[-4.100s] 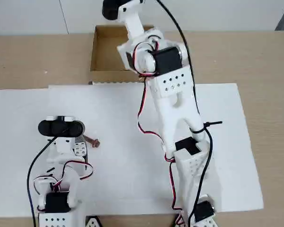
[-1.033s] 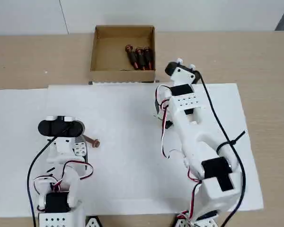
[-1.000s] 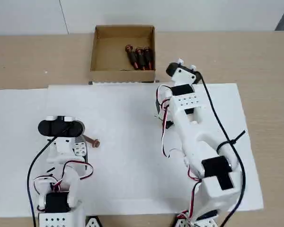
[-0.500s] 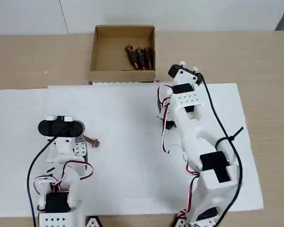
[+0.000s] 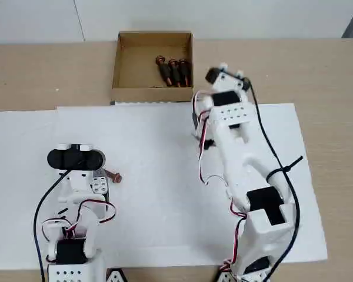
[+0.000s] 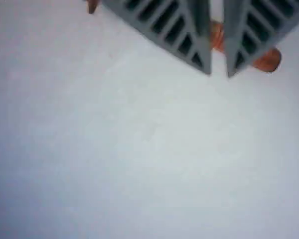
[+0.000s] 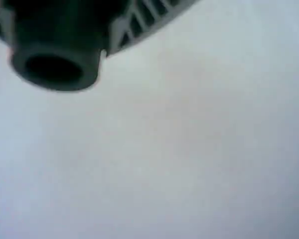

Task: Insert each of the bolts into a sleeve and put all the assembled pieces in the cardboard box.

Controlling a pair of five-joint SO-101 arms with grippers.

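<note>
My left gripper point(image 6: 218, 69) is empty, its fingers slightly apart over a copper bolt point(image 6: 265, 59) lying on the white sheet. In the high view the bolt point(image 5: 112, 177) sticks out sideways from under the left arm's fingers at the lower left. My right gripper point(image 7: 65, 35) is shut on a black sleeve point(image 7: 55, 67), whose open end faces the camera close over the sheet. The right arm point(image 5: 229, 117) stretches toward the cardboard box point(image 5: 127, 64), with its wrist just short of the box's near right corner. Three assembled pieces point(image 5: 173, 71) lie side by side in the box.
A white paper sheet point(image 5: 153, 147) covers the wooden table point(image 5: 35, 70) between the arms. The box stands at the back, just beyond the sheet's far edge. Open sheet lies between the two arms.
The right arm has pulled back out of the box, leaving three pieces inside. Over the last second its wrist shifted slightly toward the box. The left arm has barely moved.
</note>
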